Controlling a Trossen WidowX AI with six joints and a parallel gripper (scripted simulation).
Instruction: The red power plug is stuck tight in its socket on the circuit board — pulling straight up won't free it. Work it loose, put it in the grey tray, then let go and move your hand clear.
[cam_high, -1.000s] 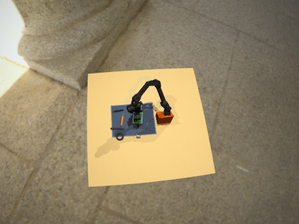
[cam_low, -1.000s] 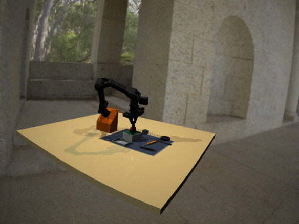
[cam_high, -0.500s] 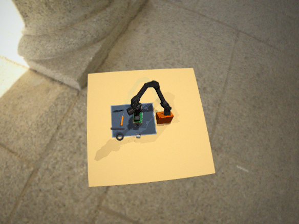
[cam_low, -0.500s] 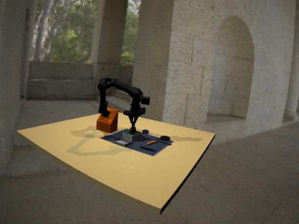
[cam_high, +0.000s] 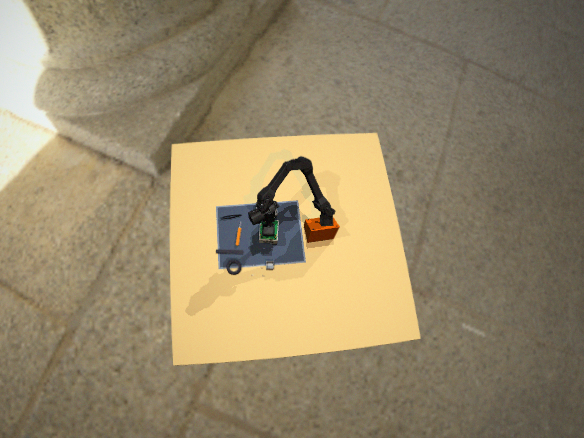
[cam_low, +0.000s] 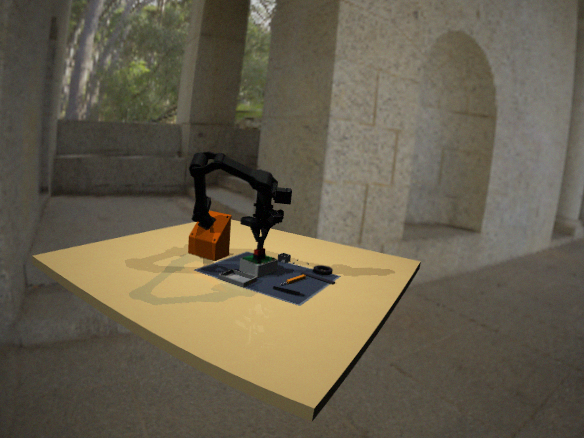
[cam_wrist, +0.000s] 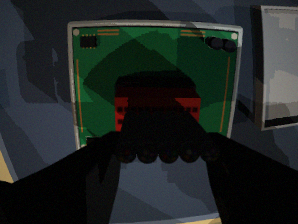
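The red power plug (cam_low: 259, 252) (cam_wrist: 157, 93) is at its socket on the green circuit board (cam_low: 248, 258) (cam_wrist: 100, 65). My gripper (cam_low: 260, 245) (cam_wrist: 164, 143) points down from above and is shut on the plug. In the wrist view its dark fingers stand at both sides, and a black part of the plug with several round ends lies between them. How deep the plug sits in the socket cannot be told. The grey tray (cam_low: 241, 278) (cam_wrist: 284, 60) lies beside the board, looks empty, and is hidden by the arm in the top view.
The dark blue mat (cam_high: 290, 254) also bears an orange-handled tool (cam_high: 238, 236) (cam_low: 295, 280) and black tweezers (cam_high: 231, 217) (cam_low: 288, 291). A dark bar (cam_high: 230, 252), a black ring (cam_high: 233, 273) and a small grey block (cam_high: 270, 265) (cam_low: 284, 257) lie near its edges. The arm stands on an orange base (cam_high: 322, 233).
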